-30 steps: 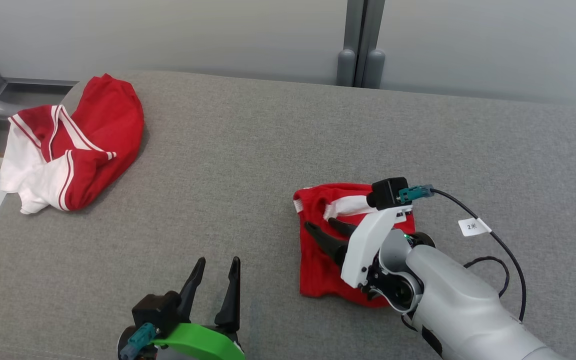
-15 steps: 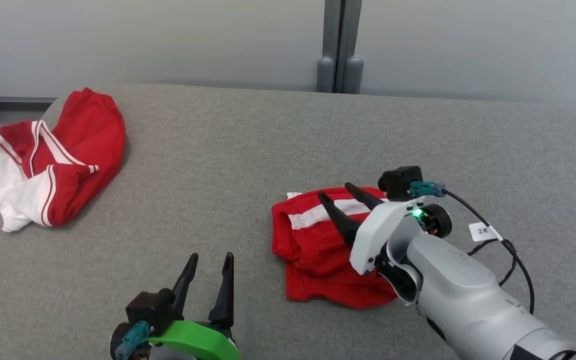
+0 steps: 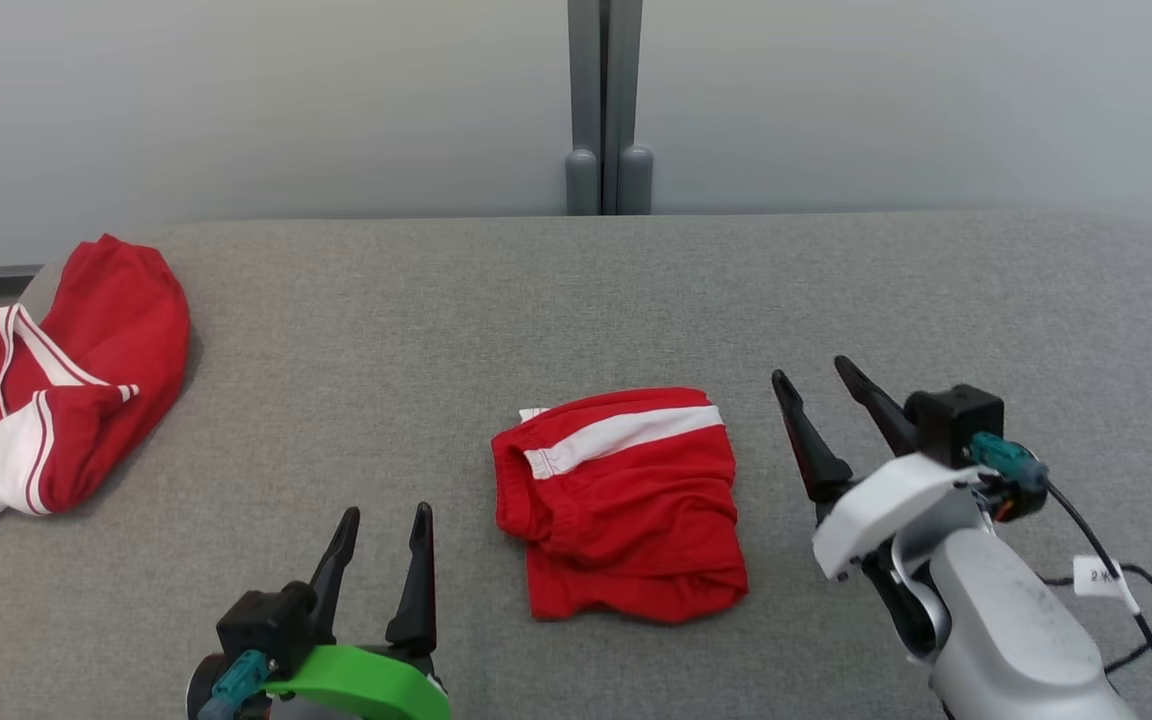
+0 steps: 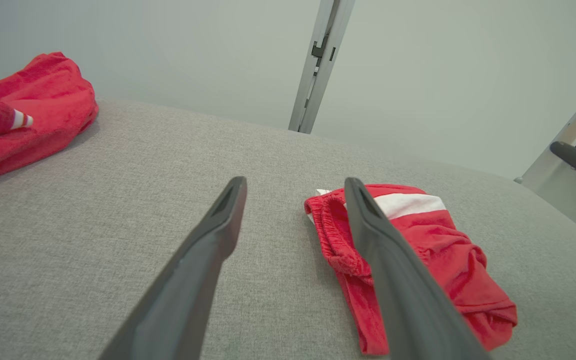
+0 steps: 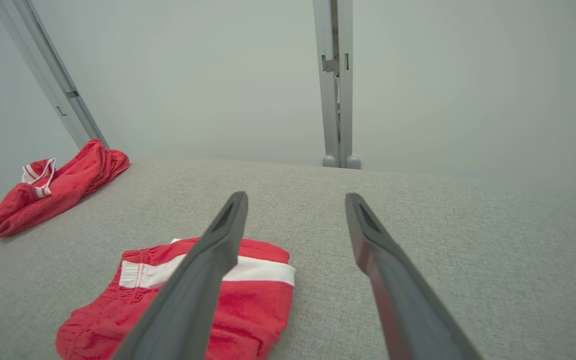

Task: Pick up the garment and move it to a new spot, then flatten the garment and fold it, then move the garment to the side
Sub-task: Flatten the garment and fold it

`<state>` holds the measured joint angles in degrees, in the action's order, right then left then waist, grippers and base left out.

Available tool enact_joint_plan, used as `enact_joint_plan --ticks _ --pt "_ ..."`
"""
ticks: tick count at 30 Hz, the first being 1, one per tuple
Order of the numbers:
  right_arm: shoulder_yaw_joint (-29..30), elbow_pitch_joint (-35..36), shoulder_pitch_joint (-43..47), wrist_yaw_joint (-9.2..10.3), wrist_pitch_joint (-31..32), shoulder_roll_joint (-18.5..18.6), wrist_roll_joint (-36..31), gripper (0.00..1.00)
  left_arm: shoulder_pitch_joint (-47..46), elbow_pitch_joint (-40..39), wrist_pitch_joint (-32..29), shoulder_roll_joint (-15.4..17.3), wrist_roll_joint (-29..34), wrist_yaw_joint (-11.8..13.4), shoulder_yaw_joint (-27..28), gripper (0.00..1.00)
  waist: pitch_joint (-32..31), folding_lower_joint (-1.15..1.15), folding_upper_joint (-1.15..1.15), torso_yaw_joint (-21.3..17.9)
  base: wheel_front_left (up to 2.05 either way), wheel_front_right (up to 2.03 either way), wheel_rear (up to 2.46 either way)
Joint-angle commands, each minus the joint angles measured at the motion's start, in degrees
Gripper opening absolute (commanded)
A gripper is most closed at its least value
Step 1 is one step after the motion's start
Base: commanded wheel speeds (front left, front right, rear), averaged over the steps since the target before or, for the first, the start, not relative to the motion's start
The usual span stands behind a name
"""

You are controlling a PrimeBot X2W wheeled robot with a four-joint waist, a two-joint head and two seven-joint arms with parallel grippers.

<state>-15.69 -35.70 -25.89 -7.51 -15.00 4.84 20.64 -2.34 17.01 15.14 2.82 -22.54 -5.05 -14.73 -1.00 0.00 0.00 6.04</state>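
The garment (image 3: 626, 510) is red with a white stripe and lies folded in a compact rectangle on the grey padded table (image 3: 576, 300), near its front middle. It also appears in the left wrist view, garment (image 4: 443, 240), and in the right wrist view, garment (image 5: 258, 300). To its right, my right gripper (image 3: 813, 372) hovers open and apart from the cloth, its jaws empty (image 5: 295, 196). My left gripper (image 3: 386, 515) stands open at the lower left, left of the garment, holding nothing (image 4: 295, 182).
A second red and white garment (image 3: 86, 380) lies crumpled at the table's left edge, also seen as a heap (image 5: 53, 192) (image 4: 28, 120). A grey post (image 3: 604, 100) stands against the pale wall behind the table. A cable (image 3: 1126, 590) trails from my right wrist.
My right gripper has pulled away from over the folded garment to its right side, leaving it lying on the table. The head camera has shifted, so the scene sits differently. My left gripper has stayed open.
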Motion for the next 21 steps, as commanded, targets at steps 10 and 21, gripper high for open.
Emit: enact_joint_plan --ticks 10,21 --pt "11.66 14.10 16.33 0.05 -0.24 -1.90 -9.24 1.00 4.12 -1.41 0.00 0.15 0.72 -0.08 3.12 1.00 -1.28 0.00 0.00 -2.24 0.00 0.00 0.00" --pt "14.93 17.78 22.09 0.05 -0.25 -1.84 -5.83 1.00 6.87 -2.45 0.00 0.15 0.71 0.39 4.47 1.00 -1.50 0.00 0.00 -2.31 0.00 0.00 0.00"
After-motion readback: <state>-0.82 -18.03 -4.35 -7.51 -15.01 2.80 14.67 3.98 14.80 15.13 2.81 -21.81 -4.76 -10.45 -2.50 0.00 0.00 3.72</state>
